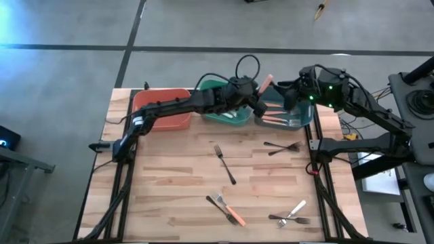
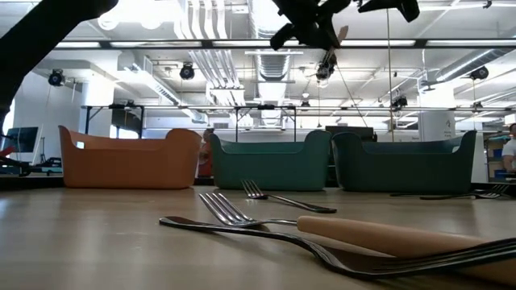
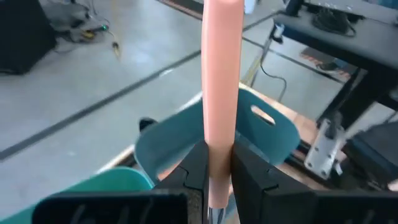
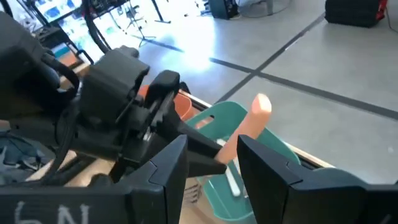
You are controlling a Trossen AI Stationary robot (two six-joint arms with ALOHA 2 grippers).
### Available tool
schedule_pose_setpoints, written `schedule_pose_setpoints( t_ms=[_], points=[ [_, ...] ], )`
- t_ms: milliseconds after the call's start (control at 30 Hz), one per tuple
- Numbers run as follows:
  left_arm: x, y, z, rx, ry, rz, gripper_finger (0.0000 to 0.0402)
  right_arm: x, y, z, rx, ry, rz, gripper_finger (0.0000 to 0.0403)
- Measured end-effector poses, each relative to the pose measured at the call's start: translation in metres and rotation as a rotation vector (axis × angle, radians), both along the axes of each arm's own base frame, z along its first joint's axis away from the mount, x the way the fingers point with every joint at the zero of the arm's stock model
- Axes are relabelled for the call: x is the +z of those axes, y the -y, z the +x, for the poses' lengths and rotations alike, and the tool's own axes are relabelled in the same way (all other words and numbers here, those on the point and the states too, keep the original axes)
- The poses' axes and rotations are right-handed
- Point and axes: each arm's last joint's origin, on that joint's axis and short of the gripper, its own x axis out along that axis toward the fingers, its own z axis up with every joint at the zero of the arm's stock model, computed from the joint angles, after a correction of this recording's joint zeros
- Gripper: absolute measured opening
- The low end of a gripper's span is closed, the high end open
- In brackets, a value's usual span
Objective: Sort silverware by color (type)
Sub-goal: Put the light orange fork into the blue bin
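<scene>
Nearest forks: an orange-handled fork (image 2: 403, 238) lies closest to the low camera on the tabletop (image 1: 169, 176), crossed with a black-handled one (image 1: 218, 205) near the front edge.
Left claw (image 1: 258, 103): raised over the gap between the green bin (image 1: 210, 87) and the teal bin (image 1: 305, 116), pinched tight on the lower end of an orange fork (image 3: 221, 81), whose handle stands up between the fingers (image 3: 198, 168).
Right claw (image 1: 290, 95): hovering over the teal bin just beside the left claw, fingers spread apart with nothing between them; the held fork's handle shows past them in its wrist view.
Teal bin contents: at least one orange-handled fork (image 1: 274, 119) lies inside.
Green bin contents: something pale lies inside; I cannot tell what.
Red-orange bin (image 1: 163, 108): at the back left, beside the green bin.
Loose forks: a black one (image 1: 225, 164) mid-tabletop, another black one (image 1: 281, 146) toward the right, and a white-handled one (image 1: 293, 213) crossed with a dark fork at the front right.
</scene>
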Motion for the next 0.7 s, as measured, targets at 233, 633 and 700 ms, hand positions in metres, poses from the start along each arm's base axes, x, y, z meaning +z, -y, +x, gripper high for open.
schedule_pose_setpoints(
  t_ms=[233, 633, 700],
  points=[
    [0.014, 0.0, -0.003, -0.008, 0.025, 0.016, 0.0026, 0.004, 0.0, 0.001, -0.01, 0.059, 0.011, 0.0132],
    [0.02, 0.015, -0.001, -0.042, 0.058, 0.001, 0.0026, 0.0, 0.006, 0.014, -0.028, 0.067, 0.061, 0.0132],
    [0.02, 0.017, -0.001, -0.043, 0.059, -0.001, 0.0026, -0.001, 0.007, 0.016, -0.032, 0.064, 0.062, 0.0132]
  ],
)
